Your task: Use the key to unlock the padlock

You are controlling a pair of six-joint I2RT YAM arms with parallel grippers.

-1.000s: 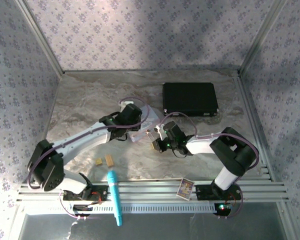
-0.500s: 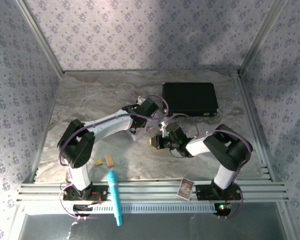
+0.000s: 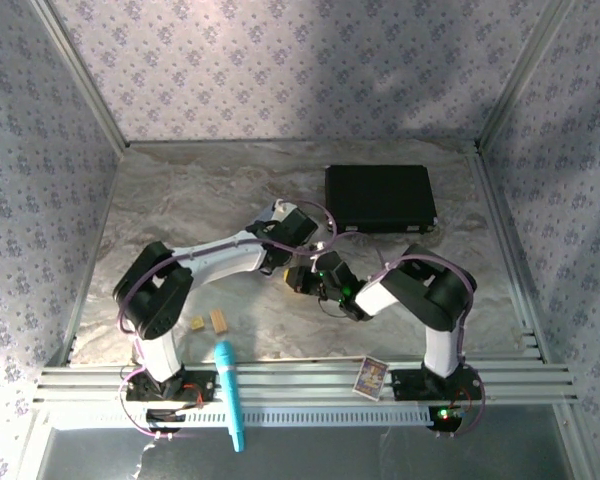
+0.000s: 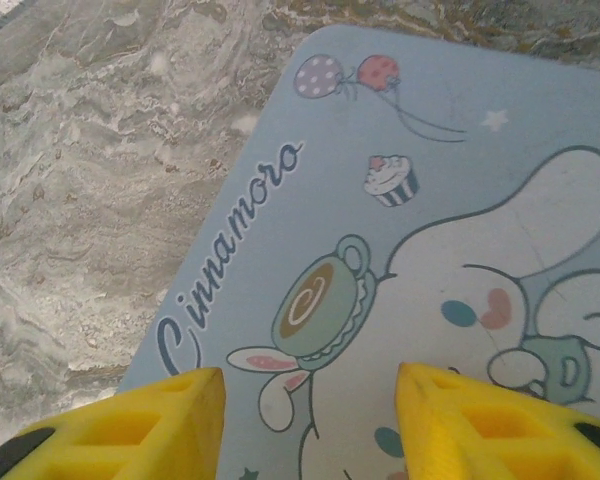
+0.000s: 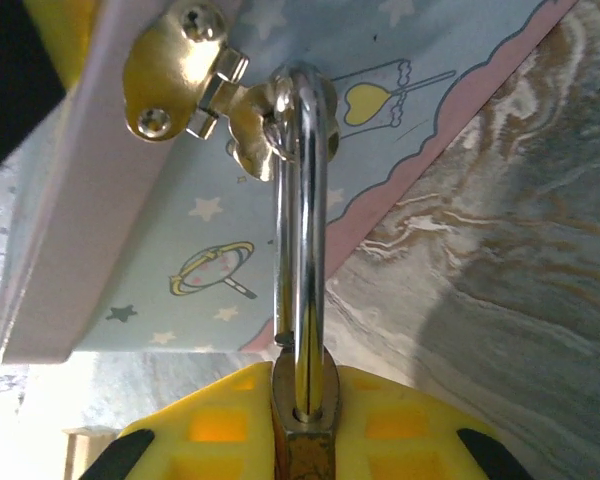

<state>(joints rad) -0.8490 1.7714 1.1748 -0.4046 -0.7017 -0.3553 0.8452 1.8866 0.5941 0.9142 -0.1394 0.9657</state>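
Padlock pinched at tin hasp

In the right wrist view the right end effector is pressed together on the padlock's brass body, which sits between its yellow fingers at the bottom edge. The silvery shackle rises from the body and passes through the gold hasp on the side of the tin. The padlock therefore hangs at the tin's edge, just above the marbled bench.

The left wrist view looks down on the tin's pale blue lid, printed with a cartoon rabbit and the word Cinnamoro. The left end effector is spread, and its yellow fingers stand apart over the lid with nothing between them.

From above, both arms meet near the middle of the bench, with the left end effector just behind the right one. A black case lies behind them. Two tan blocks and a teal marker lie well apart from them, near the left arm's base.
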